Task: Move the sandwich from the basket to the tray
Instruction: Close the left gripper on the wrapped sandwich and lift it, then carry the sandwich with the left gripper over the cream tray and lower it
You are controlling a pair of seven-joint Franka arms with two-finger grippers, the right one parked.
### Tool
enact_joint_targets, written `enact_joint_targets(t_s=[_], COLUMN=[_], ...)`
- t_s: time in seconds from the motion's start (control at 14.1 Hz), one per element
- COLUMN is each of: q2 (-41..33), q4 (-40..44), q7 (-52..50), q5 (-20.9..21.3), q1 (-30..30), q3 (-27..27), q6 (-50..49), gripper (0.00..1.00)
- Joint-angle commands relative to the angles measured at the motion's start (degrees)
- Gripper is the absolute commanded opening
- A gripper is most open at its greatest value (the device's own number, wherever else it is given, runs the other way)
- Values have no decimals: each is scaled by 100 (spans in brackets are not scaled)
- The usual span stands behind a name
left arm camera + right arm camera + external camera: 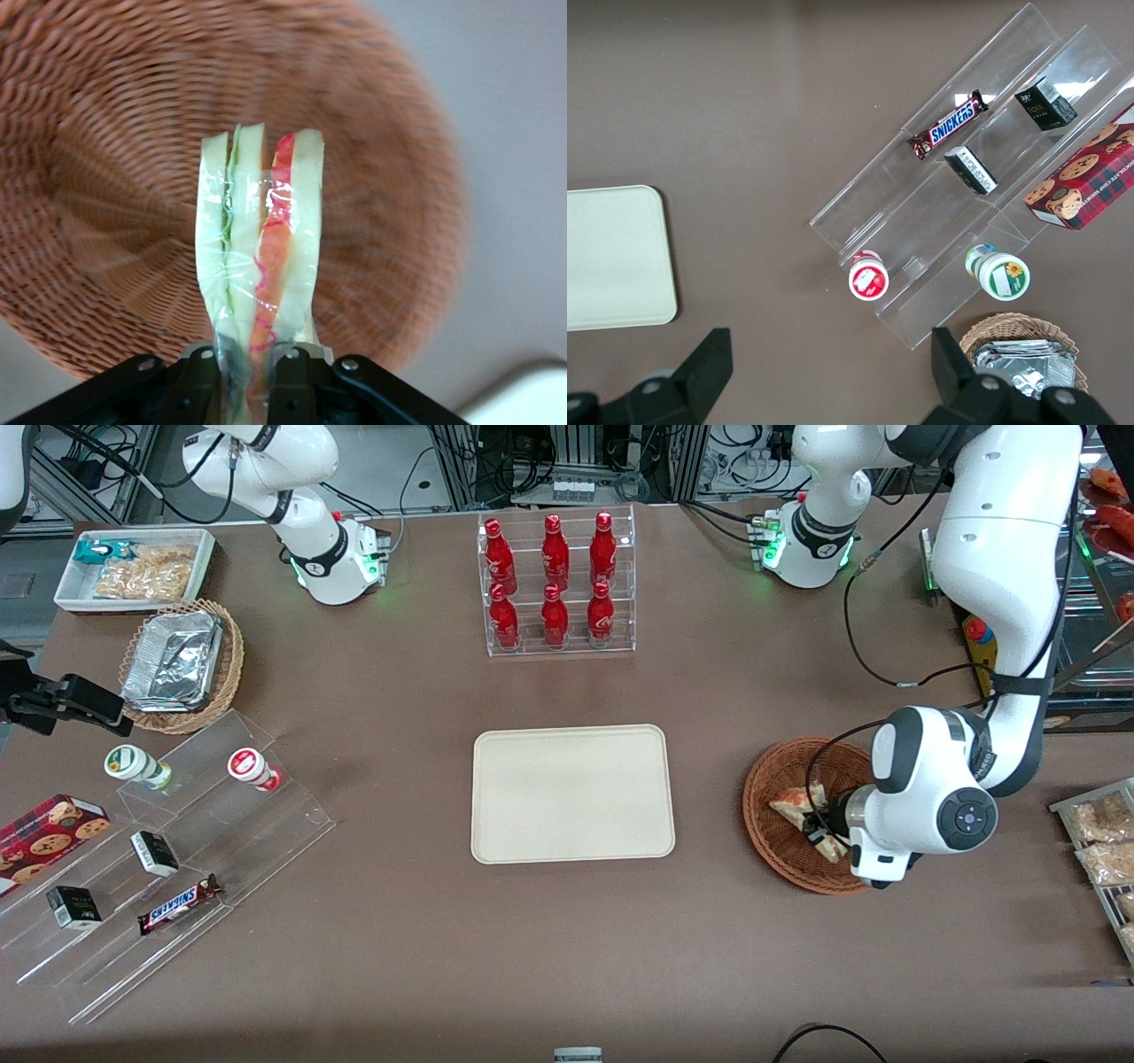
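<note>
Over the reddish wicker basket (784,819) at the working arm's end of the table, the left gripper (819,834) is held above the weave, largely hidden in the front view by the arm's own wrist. The wrist camera gives what the front one can't: the gripper (251,376) has its two black fingers (197,382) pressed in on the lower end of the sandwich (261,266), pinching it through the clear wrap, with the wedge standing edge-on, pale bread slices sandwiching a green stripe and a red one. From that camera the basket (106,177) fills the background around the sandwich, and whether the wedge is touching the weave or lifted off it I can't tell. The front view, in turn, shows the sandwich (799,808) as a pale triangle inside the basket's rim, right against the gripper.

Out from there: the cream tray (571,794) lies flat near the table's middle, well apart from the basket, nothing on it. Farther from the front camera stands a clear rack of red bottles (555,580). Toward the parked arm's end, a lighter wicker basket (229,680) holds foil containers, a white bin (133,571) holds snack packets, and a clear stepped stand (168,859) carries a Snickers bar (179,903), small boxes and two cups.
</note>
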Motion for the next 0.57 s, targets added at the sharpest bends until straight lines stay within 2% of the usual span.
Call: enact_joint_targets(t_s=[0.0,0.21,0.49], q2=[-104,124,475], q4=[489,824,912], q7=[194,168,194], q5=[-16,2,2], q1=[-765,-1680,-2568], q3=[59,77,77], q6=[-33,11,90], gripper=[10,11,13])
